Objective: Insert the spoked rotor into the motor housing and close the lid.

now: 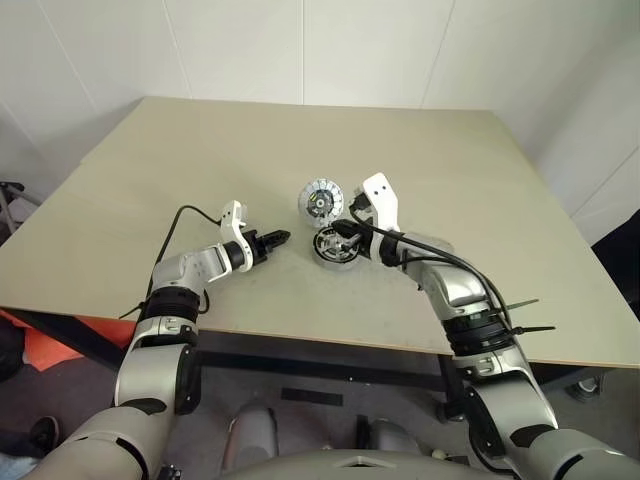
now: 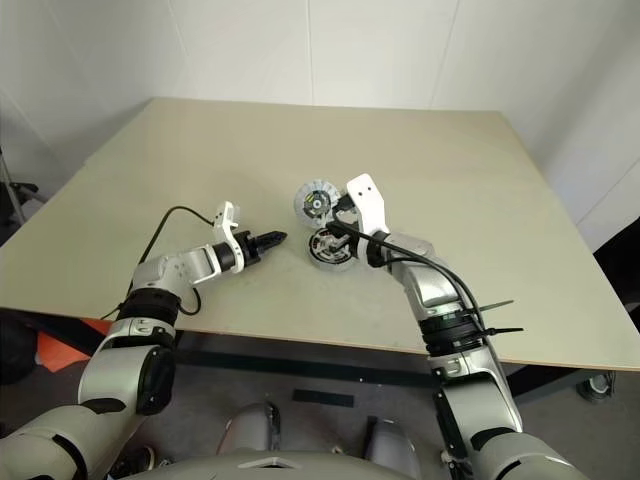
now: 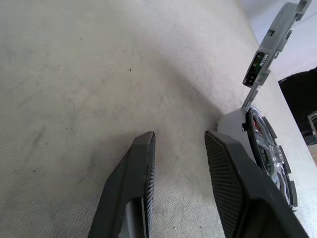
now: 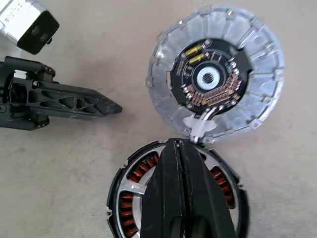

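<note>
you've got a beige tabletop (image 1: pixel 200 170), square-cornered, set against white walls (image 1: pixel 300 50). an orange thing (image 1: pixel 50 345) lies on the grey floor (image 1: pixel 330 385) under its left edge, and something black (image 1: pixel 622 260) stands off to the right, past the far corner.

Silver arms, black cables, 2 black-fingered tools (image 1: pixel 283 238)

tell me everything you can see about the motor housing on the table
The motor housing is a short round cylinder lying flat on the beige table, open face up. It has a dark outer rim, a ring of copper-coloured windings and silvery metal inside. The right gripper, shut, sits over its centre, hiding the middle. A round clear-rimmed disc with a circuit board lies right beside its far edge.
</note>
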